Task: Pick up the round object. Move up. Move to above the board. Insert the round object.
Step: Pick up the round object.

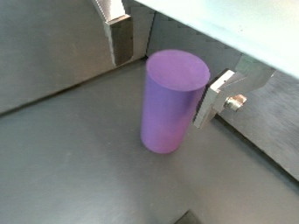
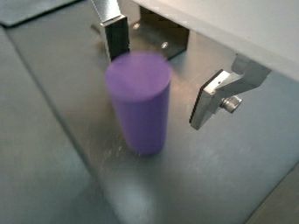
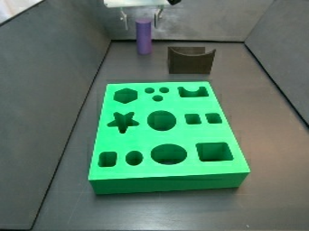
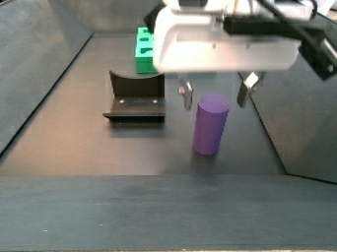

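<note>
Hand [image 4: 212,95] positioned over the round object [image 4: 211,130]

The purple peg is seen upright on the counter [image 4: 118,148] between parted fingers [image 1: 214,101] — unclamped — well apart from the board [image 3: 167,137].

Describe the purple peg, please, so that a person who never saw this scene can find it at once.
Start at the green board and look past its far end to the dark floor, beside the fixture. There the peg stands upright under the gripper, between its open fingers. It is the only purple thing, a smooth plain cylinder, while the fixture beside it is dark and angular.
</note>
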Available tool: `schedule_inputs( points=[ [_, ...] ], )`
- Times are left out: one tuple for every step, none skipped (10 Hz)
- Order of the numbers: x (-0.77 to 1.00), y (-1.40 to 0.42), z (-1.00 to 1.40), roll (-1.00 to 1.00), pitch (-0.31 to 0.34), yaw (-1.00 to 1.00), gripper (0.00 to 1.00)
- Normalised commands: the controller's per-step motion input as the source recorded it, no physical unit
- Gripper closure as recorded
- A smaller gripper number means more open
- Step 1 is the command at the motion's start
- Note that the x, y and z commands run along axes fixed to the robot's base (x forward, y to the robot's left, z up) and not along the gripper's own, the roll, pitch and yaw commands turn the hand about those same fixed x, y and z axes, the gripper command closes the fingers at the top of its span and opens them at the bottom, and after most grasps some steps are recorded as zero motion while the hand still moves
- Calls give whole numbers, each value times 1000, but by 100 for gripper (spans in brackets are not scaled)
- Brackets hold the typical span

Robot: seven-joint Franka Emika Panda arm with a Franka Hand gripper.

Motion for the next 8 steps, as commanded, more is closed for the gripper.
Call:
schedule_inputs(
  points=[
    [-120, 234, -271, -36, -83, 0, 0],
    [0, 3, 0, -13, 0, 0, 0],
    [0, 0, 0, 0, 0, 0, 100],
    [0, 0, 0, 0, 0, 0, 100],
    [0, 0, 0, 0, 0, 0, 100],
    [0, 0, 0, 0, 0, 0, 100],
    [0, 0, 0, 0, 0, 0, 100],
    [0, 0, 0, 0, 0, 0, 100]
  ],
)
